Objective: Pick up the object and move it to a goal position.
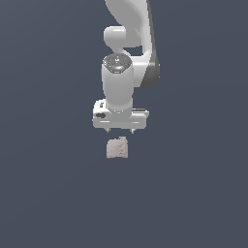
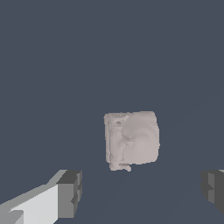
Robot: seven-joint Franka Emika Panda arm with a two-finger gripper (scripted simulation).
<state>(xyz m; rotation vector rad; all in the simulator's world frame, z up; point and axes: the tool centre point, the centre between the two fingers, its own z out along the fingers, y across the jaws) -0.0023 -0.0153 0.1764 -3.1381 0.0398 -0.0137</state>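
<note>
The object (image 1: 117,147) is a small pale pinkish-grey lump with a rough stone-like surface, lying on the dark grey floor. It also shows in the wrist view (image 2: 131,139). My white gripper (image 1: 120,130) hangs just above and behind it in the exterior view, pointing down. In the wrist view the gripper (image 2: 142,190) is open, with one grey fingertip (image 2: 70,193) and the other (image 2: 213,189) set wide apart. The object lies apart from both fingertips, not between them. Nothing is held.
A flat, uniform dark grey floor (image 1: 53,184) surrounds the object on all sides. The white arm (image 1: 128,43) rises behind the gripper toward the top of the exterior view.
</note>
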